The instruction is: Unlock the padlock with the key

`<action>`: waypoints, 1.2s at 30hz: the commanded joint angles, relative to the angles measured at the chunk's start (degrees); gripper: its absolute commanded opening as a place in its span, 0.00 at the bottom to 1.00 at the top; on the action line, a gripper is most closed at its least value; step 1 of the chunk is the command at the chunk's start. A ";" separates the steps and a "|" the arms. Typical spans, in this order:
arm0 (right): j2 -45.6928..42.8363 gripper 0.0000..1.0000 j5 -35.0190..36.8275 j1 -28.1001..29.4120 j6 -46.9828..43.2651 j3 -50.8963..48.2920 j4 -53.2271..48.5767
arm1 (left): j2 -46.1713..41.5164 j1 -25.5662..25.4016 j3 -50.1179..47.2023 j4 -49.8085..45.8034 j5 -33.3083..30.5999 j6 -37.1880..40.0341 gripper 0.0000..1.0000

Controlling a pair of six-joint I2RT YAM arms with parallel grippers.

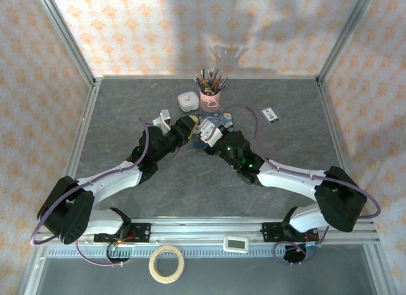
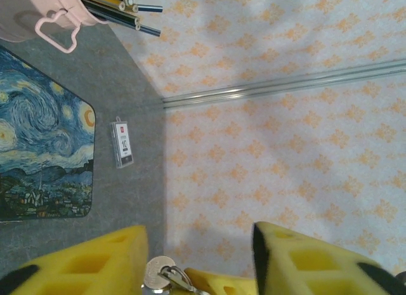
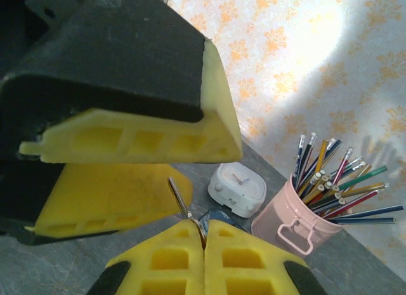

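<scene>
The right gripper clamps the key at lower centre of its wrist frame, shaft slanting up-left toward the left gripper, whose 2 fingers stand apart. A skewed push (soft pads) could pivot the key loose.

The slim silvery key sticks up tilted, its base pinched in the right hand.
</scene>
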 commanded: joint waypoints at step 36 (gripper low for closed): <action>-5.50 0.45 -34.86 -16.34 52.84 2.28 2.18 | -1.38 2.24 2.80 12.65 5.71 34.31 0.00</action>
